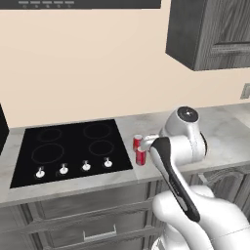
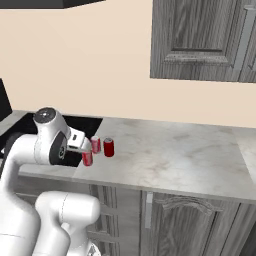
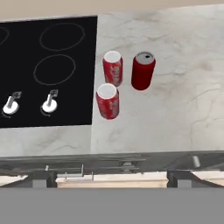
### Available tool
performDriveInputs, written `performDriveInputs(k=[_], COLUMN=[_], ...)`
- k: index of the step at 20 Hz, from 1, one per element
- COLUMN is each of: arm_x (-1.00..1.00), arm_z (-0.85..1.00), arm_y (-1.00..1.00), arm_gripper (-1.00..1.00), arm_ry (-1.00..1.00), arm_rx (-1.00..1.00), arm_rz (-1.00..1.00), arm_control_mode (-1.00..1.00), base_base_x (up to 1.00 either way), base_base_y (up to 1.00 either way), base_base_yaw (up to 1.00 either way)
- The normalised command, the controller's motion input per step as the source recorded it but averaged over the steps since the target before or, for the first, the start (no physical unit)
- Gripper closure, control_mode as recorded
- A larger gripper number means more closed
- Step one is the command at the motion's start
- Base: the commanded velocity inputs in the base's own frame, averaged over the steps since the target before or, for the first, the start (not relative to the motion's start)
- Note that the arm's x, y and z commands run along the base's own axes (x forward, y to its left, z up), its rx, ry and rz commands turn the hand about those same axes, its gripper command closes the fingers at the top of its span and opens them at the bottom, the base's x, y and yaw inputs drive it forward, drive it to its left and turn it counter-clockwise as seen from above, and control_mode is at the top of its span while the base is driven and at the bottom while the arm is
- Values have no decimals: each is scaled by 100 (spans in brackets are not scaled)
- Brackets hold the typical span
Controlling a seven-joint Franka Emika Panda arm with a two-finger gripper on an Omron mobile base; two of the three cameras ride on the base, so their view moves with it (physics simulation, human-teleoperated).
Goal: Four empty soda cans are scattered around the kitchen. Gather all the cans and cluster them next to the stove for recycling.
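Observation:
Three red soda cans stand upright in a tight cluster on the marble counter, just right of the stove (image 3: 48,65). In the hand view they are a rear left can (image 3: 113,68), a rear right can (image 3: 143,70) and a front can (image 3: 107,100). The right base view shows the same three cans (image 2: 95,144) (image 2: 108,147) (image 2: 87,158). The left base view has two of the cans (image 1: 137,142) (image 1: 141,156) beside the black cooktop (image 1: 73,146). My gripper (image 3: 109,177) hangs above and in front of the cluster, open, its fingertips (image 3: 38,179) wide apart and holding nothing.
Grey marble counter (image 2: 175,150) stretches to the right of the cans. Dark wall cabinets (image 2: 205,40) hang above it. White stove knobs (image 1: 73,167) line the cooktop's front edge. A black object (image 1: 2,129) stands at the far left. Drawers and cabinet doors (image 2: 170,220) sit below.

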Motion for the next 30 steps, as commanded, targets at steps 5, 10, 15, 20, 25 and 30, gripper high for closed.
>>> performDriveInputs(k=[5,10,15,20,25,30], arm_x=[-65,-64,-67,-59,0,0], arm_z=[10,4,9,2,0,0], arm_y=[3,1,0,0,0,0], arm_gripper=[-100,-100,-100,-100,-100,-100], arm_ry=[2,8,3,-3,0,0], arm_rx=[0,0,0,0,0,0], arm_rz=[0,0,0,0,0,0], arm_control_mode=[-100,-100,-100,100,100,100], base_base_x=[0,0,0,-16,-59,-26], base_base_y=[0,0,0,0,25,35], base_base_yaw=[0,0,0,0,11,27])
